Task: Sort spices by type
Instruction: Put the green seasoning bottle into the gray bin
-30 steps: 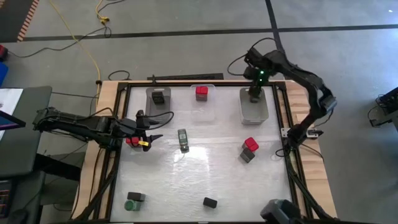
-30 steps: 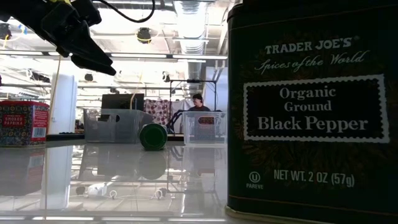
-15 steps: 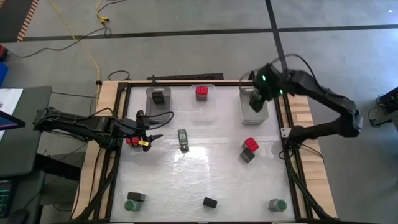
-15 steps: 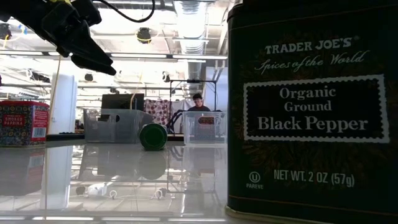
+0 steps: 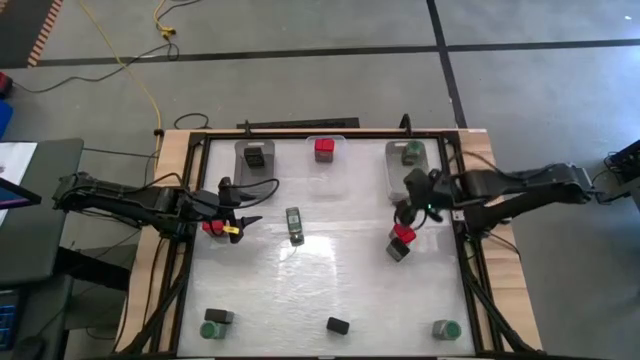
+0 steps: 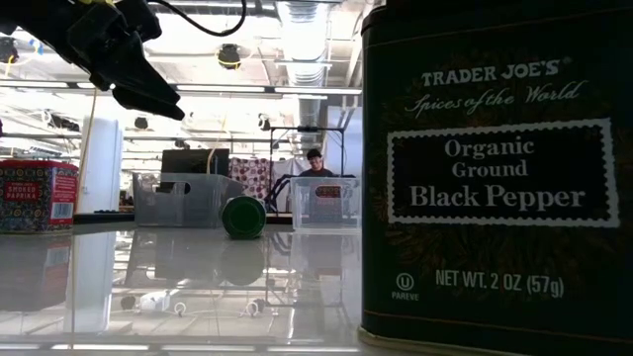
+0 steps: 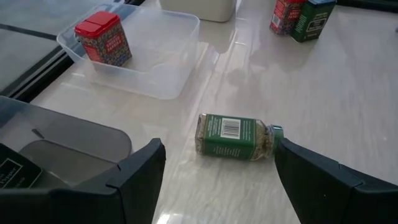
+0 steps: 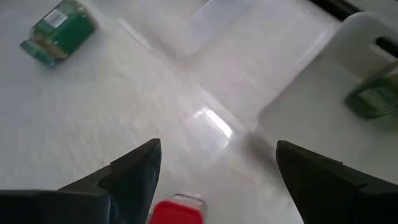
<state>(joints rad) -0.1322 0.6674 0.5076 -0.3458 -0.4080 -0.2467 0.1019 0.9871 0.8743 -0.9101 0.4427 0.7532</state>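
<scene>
Your right gripper (image 5: pixel 404 217) is hanging wide open just above the red boxy spice tin (image 5: pixel 403 234), while your left gripper (image 5: pixel 243 213) is waiting open near the table's left edge.

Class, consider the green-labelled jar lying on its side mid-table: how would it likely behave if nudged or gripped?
The jar lies on its round side on a glossy table, so a nudge would probably roll it. Its smooth, curved body may slip between fingers.

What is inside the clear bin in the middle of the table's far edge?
Inside the middle bin stands one red spice box, upright at its far end. The rest of the bin floor looks bare. Nothing covers it.
</scene>
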